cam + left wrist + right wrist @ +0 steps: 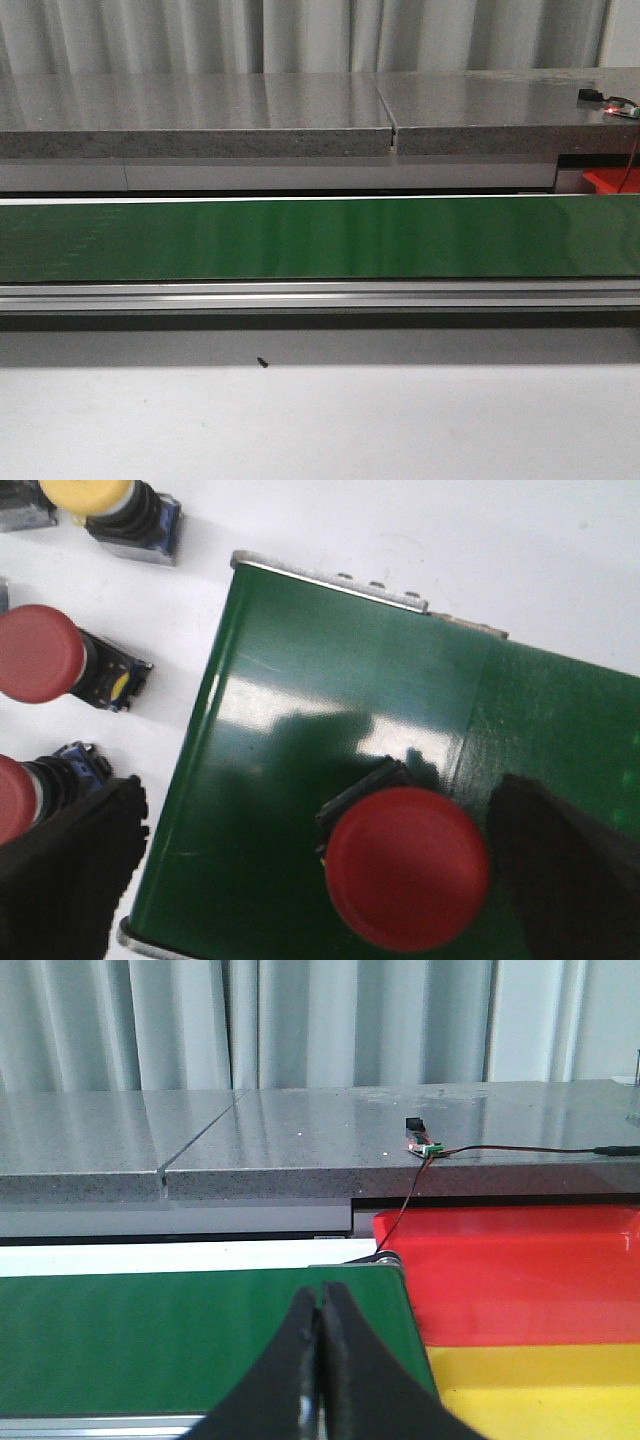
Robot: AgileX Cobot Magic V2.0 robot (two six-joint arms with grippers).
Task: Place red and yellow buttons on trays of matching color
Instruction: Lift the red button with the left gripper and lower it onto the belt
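A red button (407, 868) sits on the green conveyor belt (330, 730) near its end, seen from above in the left wrist view, its round cap facing the camera and a dark base showing behind it. The left gripper (310, 880) stands wide open around it: one black finger (65, 880) hangs past the belt's edge over the white table (400, 530), the other is just beside the cap, and neither clearly touches it. On the white table beside the belt are more buttons: a yellow button (100, 495) with a blue-black base, a second red button (40, 652) standing upright, and a third red one (15, 795) partly hidden behind the finger. In the right wrist view the right gripper (320, 1360) has its two black fingers pressed together with nothing between them, hovering over the far end of the belt. Just beyond that end sit the red tray (510, 1260) and, nearer the camera, the yellow tray (540, 1385), touching each other. A red wire (500, 1150) runs along the grey stone ledge (300, 1140) behind them. The front view shows only the bare belt
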